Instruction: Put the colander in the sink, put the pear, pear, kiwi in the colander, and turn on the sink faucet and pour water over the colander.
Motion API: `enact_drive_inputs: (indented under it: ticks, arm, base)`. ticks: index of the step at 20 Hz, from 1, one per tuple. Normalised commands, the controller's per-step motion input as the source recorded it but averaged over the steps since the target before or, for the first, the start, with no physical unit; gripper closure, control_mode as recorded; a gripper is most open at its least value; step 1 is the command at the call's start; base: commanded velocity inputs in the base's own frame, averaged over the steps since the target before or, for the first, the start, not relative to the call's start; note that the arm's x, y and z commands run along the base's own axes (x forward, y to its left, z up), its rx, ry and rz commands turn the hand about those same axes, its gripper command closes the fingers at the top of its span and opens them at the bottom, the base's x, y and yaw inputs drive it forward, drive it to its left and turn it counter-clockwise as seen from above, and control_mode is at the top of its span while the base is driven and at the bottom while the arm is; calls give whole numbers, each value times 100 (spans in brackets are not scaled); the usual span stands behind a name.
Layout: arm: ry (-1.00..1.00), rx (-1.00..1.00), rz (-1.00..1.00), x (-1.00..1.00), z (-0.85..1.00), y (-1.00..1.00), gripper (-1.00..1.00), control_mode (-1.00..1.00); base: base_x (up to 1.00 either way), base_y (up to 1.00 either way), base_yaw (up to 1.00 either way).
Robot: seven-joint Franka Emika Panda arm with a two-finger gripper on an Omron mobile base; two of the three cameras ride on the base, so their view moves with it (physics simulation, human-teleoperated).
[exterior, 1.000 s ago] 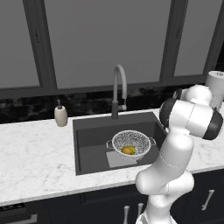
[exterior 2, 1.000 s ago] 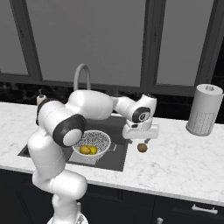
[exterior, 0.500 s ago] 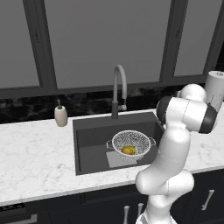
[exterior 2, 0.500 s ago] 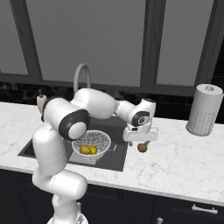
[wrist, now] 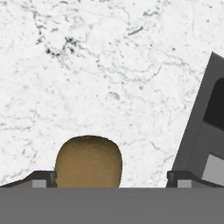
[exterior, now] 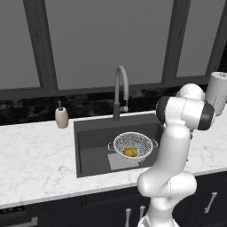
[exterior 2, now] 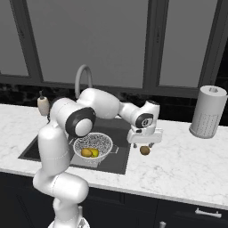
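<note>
White marble counter (exterior 2: 187, 164), and the brown kiwi (exterior 2: 144, 150) is sitting on it just past the sink's (exterior 2: 122, 156) right edge. The gripper (exterior 2: 142, 144) is hanging right above the kiwi, jaws spread wide, not gripping anything. The colander (exterior 2: 93, 144) is sitting inside the sink, holding both pears (exterior 2: 90, 152), with the faucet (exterior 2: 82, 78) arching at the sink's back edge

Marble counter (exterior 2: 187, 160) — kiwi (exterior 2: 144, 150), towel roll (exterior 2: 208, 112)
</note>
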Motion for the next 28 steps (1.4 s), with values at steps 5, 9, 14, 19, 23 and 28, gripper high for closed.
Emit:
enact_drive_inputs:
  ticks: [5,9,14,19,23,28]
  arm:
    - [0,0,-1,5,-16,-12,-100,-100]
    - [-3,0,-2,-20,-11,0,-100,-100]
    - [-1,0,-3,-9,-22,0,-100,-100]
    - [0,0,-2,5,-42,0,-100,-100]
    - [0,0,0,31,-54,0,-100,-100]
    - [-1,0,0,22,-51,0,-100,-100]
  base:
    - [0,0,0]
    - [0,0,0]
    - [0,0,0]
    - [0,0,0]
    - [0,0,0]
    - [0,0,0]
